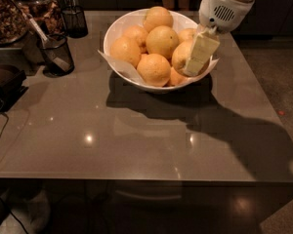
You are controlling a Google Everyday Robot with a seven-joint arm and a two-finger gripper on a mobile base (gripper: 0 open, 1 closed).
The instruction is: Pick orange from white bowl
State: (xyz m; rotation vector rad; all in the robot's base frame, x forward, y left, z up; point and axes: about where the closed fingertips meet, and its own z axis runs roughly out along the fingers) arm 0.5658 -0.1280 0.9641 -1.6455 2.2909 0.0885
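The gripper (194,68) sits low on the right side of the white bowl (147,86), pressed up against the orange (179,56) there. Its pale cream blade covers that fruit's right half, so we only get the left part, with no stem mark on show. We honestly can't tell if it's clamped on or just lying against the skin. The white wrist housing (224,6) above runs out of the top edge. Under the gripper there's a sliver of another fruit (175,78), mostly buried. The rest of the pile (162,40) hides most of the bowl's inside. A paper liner corner (105,58) pokes past the left rim. Over on the left of the grey table (136,135) stands a dark mesh cup (57,55), and the brownish stuff (5,16) behind it is cut off and too murky for us to name.
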